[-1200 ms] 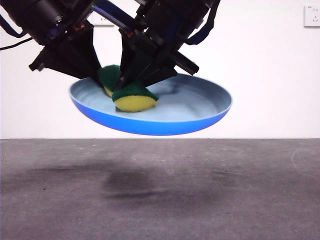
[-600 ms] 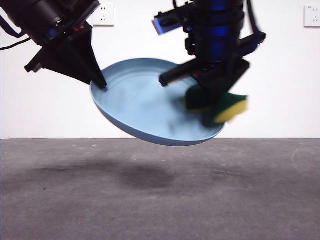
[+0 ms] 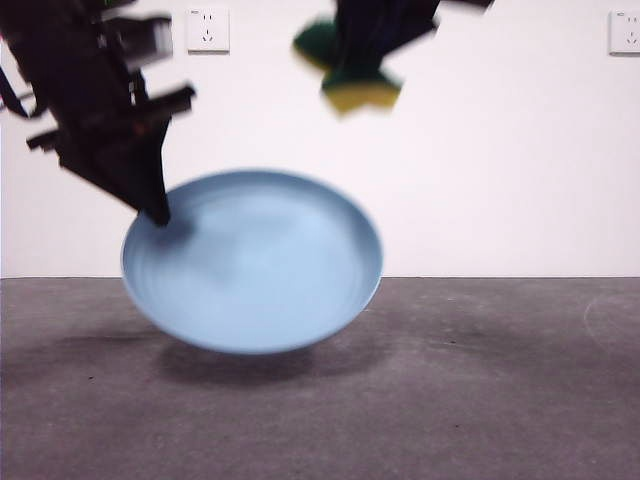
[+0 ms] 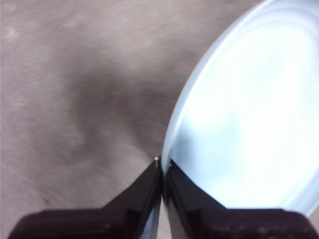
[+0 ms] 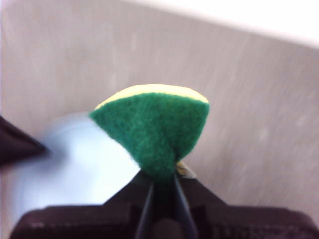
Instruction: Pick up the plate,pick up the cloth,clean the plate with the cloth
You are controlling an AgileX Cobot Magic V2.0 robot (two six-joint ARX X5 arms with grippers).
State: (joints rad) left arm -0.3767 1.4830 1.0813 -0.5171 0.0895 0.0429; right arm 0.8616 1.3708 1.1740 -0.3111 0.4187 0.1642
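The light-blue plate [image 3: 255, 262] hangs tilted, its hollow facing the front camera, its lower rim just above the grey table. My left gripper [image 3: 155, 212] is shut on the plate's upper left rim; the left wrist view shows the jaws pinching the rim of the plate [image 4: 249, 114]. My right gripper [image 3: 360, 75] is high at the top middle, clear of the plate, shut on the cloth, a yellow and green sponge [image 3: 350, 85]. In the right wrist view the sponge [image 5: 152, 127] is folded between the jaws, with the plate [image 5: 75, 164] blurred below it.
The grey table [image 3: 480, 390] runs across the lower half of the front view, with the plate's shadow under it. A white wall with two sockets [image 3: 207, 30] stands behind.
The right gripper lifted the sponge off the plate. The left gripper lowered the plate and tipped it more toward the camera.
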